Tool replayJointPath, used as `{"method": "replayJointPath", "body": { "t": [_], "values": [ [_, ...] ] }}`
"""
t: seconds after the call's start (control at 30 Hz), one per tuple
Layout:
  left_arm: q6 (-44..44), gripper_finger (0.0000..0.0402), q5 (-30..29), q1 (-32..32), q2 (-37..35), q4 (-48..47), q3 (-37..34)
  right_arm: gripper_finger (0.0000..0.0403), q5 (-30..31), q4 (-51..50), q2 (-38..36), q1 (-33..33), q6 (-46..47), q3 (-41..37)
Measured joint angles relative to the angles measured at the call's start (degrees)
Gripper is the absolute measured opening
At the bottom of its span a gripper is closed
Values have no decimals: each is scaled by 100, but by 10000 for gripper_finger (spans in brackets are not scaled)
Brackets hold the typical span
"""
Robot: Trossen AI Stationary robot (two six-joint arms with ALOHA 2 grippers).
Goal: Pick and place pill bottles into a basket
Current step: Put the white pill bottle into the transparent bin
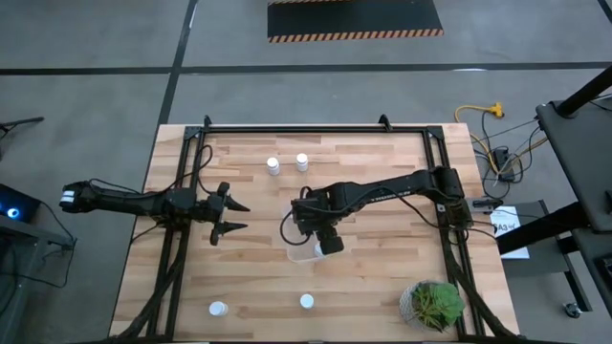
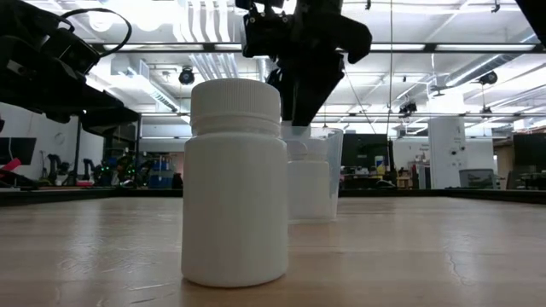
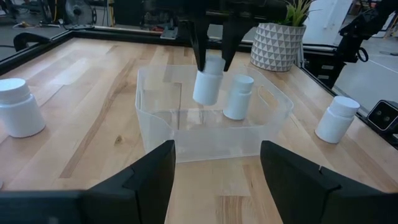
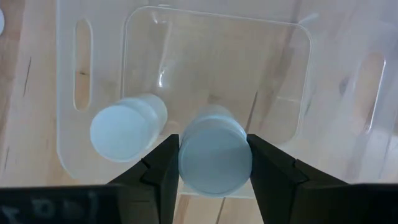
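The clear basket (image 1: 304, 252) sits mid-table. One white pill bottle (image 3: 238, 97) stands upright on its floor. My right gripper (image 1: 321, 239) is above the basket, shut on a second bottle (image 3: 206, 87) lowered inside its walls. My left gripper (image 3: 217, 180) is open and empty, left of the basket (image 3: 214, 124), pointing at it. Two bottles (image 1: 273, 166) (image 1: 302, 161) stand at the far side. Two more (image 1: 218, 309) (image 1: 307, 302) stand near the front edge. My right gripper pinches the bottle's cap (image 4: 214, 160) between its two fingers (image 4: 163, 165), one on each side. The fingers come from above, pointing down. The bottle hangs below them inside the basket, slightly tilted, its base looking a little above the floor.
A potted green plant (image 1: 435, 304) stands at the front right corner. A black metal frame (image 1: 316, 128) runs along the table's far edge and sides. In the low view one front bottle (image 2: 235, 183) stands large before the basket (image 2: 314, 175).
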Motion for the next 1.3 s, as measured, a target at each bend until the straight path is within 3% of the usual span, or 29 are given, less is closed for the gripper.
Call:
{"method": "replayJointPath", "body": {
  "t": [1.13,1.3],
  "values": [
    [1,219,0,1,0,0,-1,146,-127,324,15,2,-252,-480],
    [0,219,-1,0,0,2,1,194,-105,323,15,2,-262,-480]
  ]
}}
